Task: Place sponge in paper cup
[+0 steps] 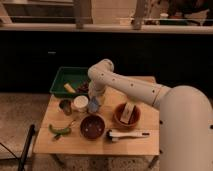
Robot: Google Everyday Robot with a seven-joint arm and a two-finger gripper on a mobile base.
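Gripper (94,99) hung low over mid-table, right at the sponge (93,105); whether it was clamped on the sponge or shut on nothing could not be told. Nearest, a brush (125,134) lay along the front edge, with a bowl (92,127) at its ten o'clock. Farther in, the sponge sat just beside the cup (80,103), at its three o'clock, probably so that a short lift and shift toward nine o'clock would bring it over the mouth. Beyond, at twelve o'clock, stood a green bin (58,82).
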